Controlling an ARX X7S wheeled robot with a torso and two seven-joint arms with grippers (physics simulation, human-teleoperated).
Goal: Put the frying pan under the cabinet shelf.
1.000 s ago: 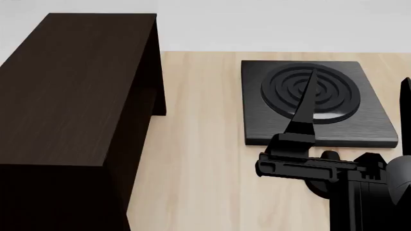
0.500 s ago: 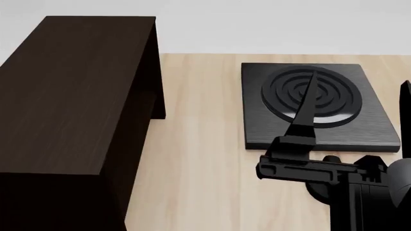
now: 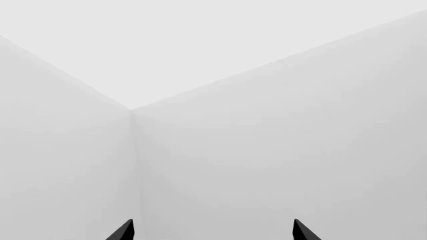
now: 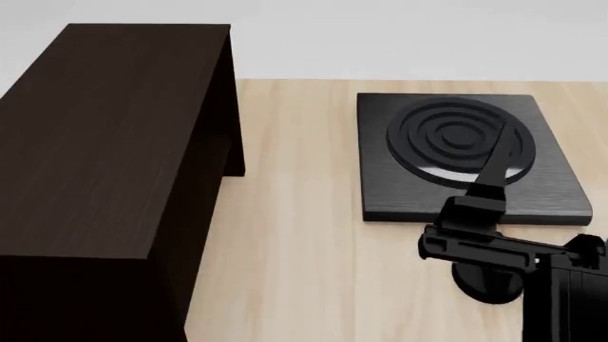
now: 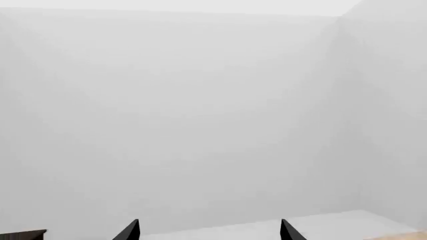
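Right arm slid right, nothing else moved

The cabinet (image 4: 105, 135) sits left of the stove plate (image 4: 380, 192), same as before. The right gripper (image 5: 210, 231) has swung right over the stove plate's near edge, jaws apart and empty. The left gripper (image 3: 212, 232) is spread and empty too. Can't tell where the frying pan is.

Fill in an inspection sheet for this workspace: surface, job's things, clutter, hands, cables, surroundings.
Surface: pale wood table.
Job's things: cabinet shelf stands at the left; frying pan, nothing seen.
Clutter: square black stove plate; small round black thing, partly hidden under the right arm.
Hands: left hand open, empty; right hand open, empty, near the stove plate.
Cables: nothing seen.
Surroundings: plain pale walls.
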